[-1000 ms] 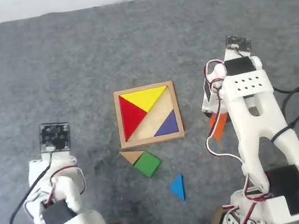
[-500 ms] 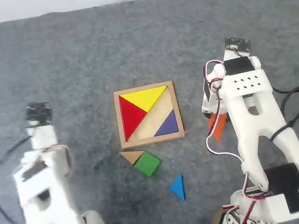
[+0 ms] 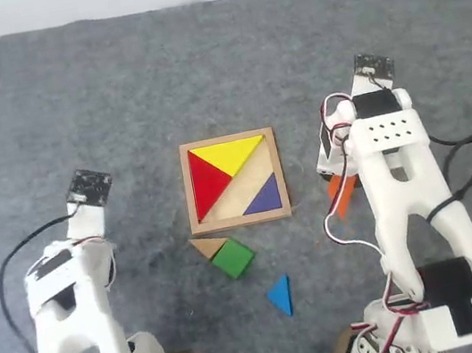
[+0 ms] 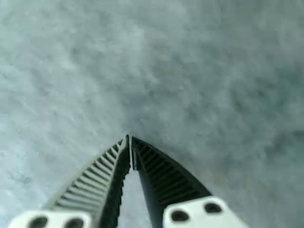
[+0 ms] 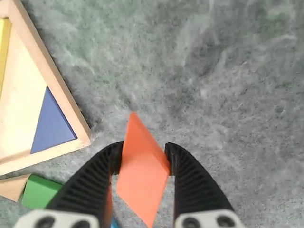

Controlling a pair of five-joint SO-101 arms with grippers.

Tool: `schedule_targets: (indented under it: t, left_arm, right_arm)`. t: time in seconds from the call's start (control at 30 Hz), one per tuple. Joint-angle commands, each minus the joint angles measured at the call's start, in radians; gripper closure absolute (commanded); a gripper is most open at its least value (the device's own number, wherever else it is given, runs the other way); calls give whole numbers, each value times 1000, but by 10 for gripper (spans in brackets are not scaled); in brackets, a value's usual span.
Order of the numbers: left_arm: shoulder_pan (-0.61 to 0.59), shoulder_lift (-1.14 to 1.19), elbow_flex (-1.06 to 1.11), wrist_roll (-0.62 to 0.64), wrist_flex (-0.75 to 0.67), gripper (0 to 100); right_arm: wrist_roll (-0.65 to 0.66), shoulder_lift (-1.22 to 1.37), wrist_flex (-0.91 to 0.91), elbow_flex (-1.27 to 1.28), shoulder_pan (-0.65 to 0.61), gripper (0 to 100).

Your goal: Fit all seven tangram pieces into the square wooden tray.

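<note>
The right jaws are closed on an orange diamond-shaped piece (image 5: 142,171), pressing on its two long edges, with one sharp corner sticking out past the tips. In the high view this orange piece (image 3: 344,192) sits under the right arm (image 3: 395,168), just to the right of the square wooden tray (image 3: 277,169) and apart from it. Whether the piece touches the grey felt surface (image 3: 113,88) cannot be told.

The left jaws are pressed together at the tips with nothing between them, above bare felt. The left arm (image 3: 66,295) stands well to the left of the tray.

The tray lies in the middle of the surface. Inside it, a yellow triangle (image 3: 228,154) fills the far side, a red triangle (image 3: 209,185) fills the left side, and a purple-blue triangle (image 3: 265,196) sits in the near right corner. A band of bare wood runs between them from the near left corner to the right side.

Three pieces lie outside. A tan triangle (image 3: 206,246) lies just beside the tray's near edge, touching a green square (image 3: 232,257) on its right. A blue triangle (image 3: 279,295) lies alone, nearer and to the right.

The right wrist view takes in the tray's corner (image 5: 57,80) with the purple-blue triangle (image 5: 50,126), plus the green square (image 5: 40,192) and tan triangle (image 5: 12,186).
</note>
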Motion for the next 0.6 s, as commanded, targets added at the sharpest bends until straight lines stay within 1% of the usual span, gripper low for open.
schedule_targets:
  t: [0.0,0.1,0.2,0.27,0.33,0.43,0.57]
  left_arm:
    - [-41,2,-88,-26,160,991]
    - [-41,80,-59,-57,141,991]
    - [-71,91,-71,-83,219,991]
    - [-75,89,-42,-144,265,991]
    - [-91,77,-19,-167,293,991]
    - [-138,5,44,-189,311,991]
    - [-186,-184,147,-325,334,991]
  right_arm:
    - [14,-18,-1,-49,1,991]
    - [14,-18,-1,-49,-2,991]
    - [14,-19,-1,-49,-2,991]
    - [14,-19,-1,-49,-1,991]
    - [15,-19,1,-49,-1,991]
    - [15,-19,1,-49,-1,991]
    - [15,-19,-2,-49,-2,991]
